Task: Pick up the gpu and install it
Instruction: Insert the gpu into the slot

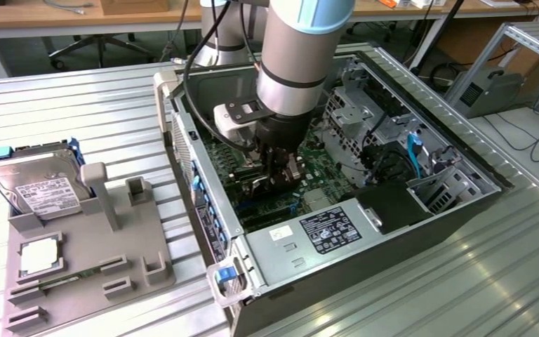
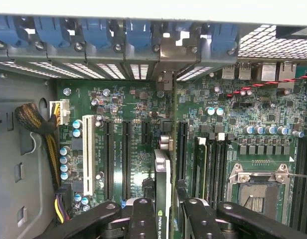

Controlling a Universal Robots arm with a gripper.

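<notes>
The gpu (image 2: 162, 174) shows edge-on in the wrist view, a thin card with a green logo label, standing upright over the green motherboard (image 2: 128, 104) between two black expansion slots. Its far end reaches toward the case's rear slot openings. My gripper (image 2: 168, 219) is shut on it, with one black finger (image 2: 142, 219) on each face. In the exterior view the gripper (image 1: 283, 172) is lowered inside the open computer case (image 1: 344, 235), with the dark gpu (image 1: 266, 185) just under it above the board. Whether the card sits in a slot I cannot tell.
Long black slots (image 2: 126, 159), a white slot (image 2: 87, 154) and the open CPU socket (image 2: 258, 191) flank the card. Blue latches (image 2: 138, 32) line the rear wall. Outside the case, at the exterior view's left, a grey fixture (image 1: 110, 274) holds a silver hard drive (image 1: 36, 186) and a CPU chip (image 1: 40, 256).
</notes>
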